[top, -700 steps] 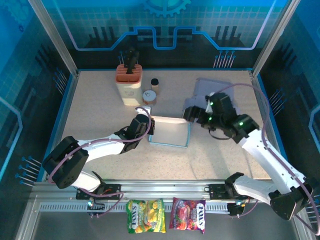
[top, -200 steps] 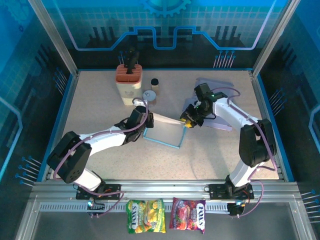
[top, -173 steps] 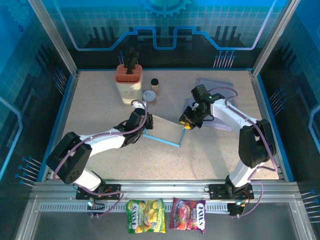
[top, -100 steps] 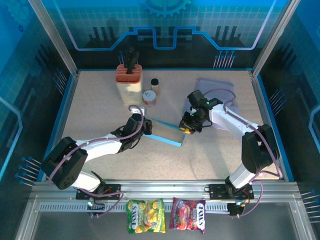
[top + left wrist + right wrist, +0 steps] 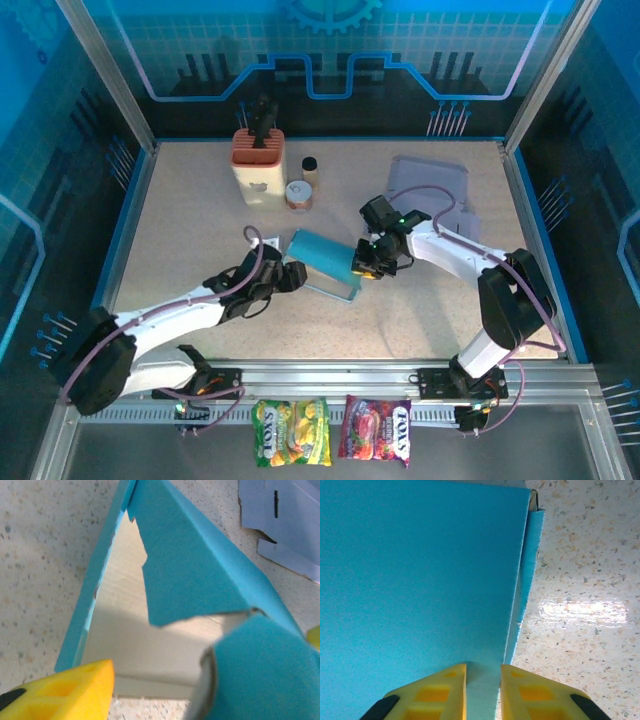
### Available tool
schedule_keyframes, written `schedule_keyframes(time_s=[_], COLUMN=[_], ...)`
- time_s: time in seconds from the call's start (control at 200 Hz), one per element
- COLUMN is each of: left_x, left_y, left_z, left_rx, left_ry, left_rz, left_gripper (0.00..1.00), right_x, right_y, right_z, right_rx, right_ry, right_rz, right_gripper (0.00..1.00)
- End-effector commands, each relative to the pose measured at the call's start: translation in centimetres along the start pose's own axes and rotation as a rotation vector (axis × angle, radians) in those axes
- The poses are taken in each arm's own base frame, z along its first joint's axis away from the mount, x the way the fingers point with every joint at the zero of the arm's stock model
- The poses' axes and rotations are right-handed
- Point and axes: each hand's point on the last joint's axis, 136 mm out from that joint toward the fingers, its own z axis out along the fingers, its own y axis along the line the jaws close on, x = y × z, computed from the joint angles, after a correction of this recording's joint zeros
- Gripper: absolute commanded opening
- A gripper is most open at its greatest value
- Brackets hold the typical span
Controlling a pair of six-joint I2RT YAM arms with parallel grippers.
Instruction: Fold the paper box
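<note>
As R gripper [image 5: 483,674] pinches it, teal cardboard box [image 5: 420,580] looks wedge-shaped.

Two snack bags are lying in front of the near rail, each carrying a short brand word in white capitals: the yellow-green snack bag [image 5: 291,432] is showing something like "SYNS", the red snack bag [image 5: 378,430] something like "LOVS", both too small for a sure reading; the blue back panel [image 5: 200,40] is displaying a gear-wheel emblem [image 5: 330,12]
</note>
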Motion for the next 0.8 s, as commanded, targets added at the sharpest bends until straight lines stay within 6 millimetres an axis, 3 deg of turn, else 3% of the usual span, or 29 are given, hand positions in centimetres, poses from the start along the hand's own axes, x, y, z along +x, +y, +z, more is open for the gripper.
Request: schedule_keyframes(time_s=[0.0,0.245,0.44,0.535,0.63,0.795], left_x=[2.9,6.8,7.5,6.6,4.5,0.3], left_y=[0.6,2.5,3.3,3.8,3.7,2.2], left_z=[-1.1,-4.3,-7.2,-8.7,-9.6,-7.7], left_rx=[0.007,0.000,-0.002,-0.045,-0.085,-0.042], left_ry=[0.115,0.234,0.234,0.204,0.160,0.189], left_rz=[-0.094,-0.243,-0.313,-0.302,-0.285,-0.325], left_gripper=[0.57,0.67,0.68,0.70,0.73,0.73], right_x=[0.4,0.3,0.4,0.3,0.2,0.6], right_y=[-0.8,-0.1,-0.4,-0.7,-0.6,-1.0], right_z=[0.6,1.2,1.9,1.9,1.4,1.6], right_rx=[0.053,0.079,0.112,0.136,0.138,0.154], right_ry=[-0.004,0.005,0.032,0.038,0.031,0.058], right_rz=[-0.028,-0.063,-0.083,-0.102,-0.124,-0.154], right_gripper=[0.22,0.23,0.29,0.31,0.35,0.43])
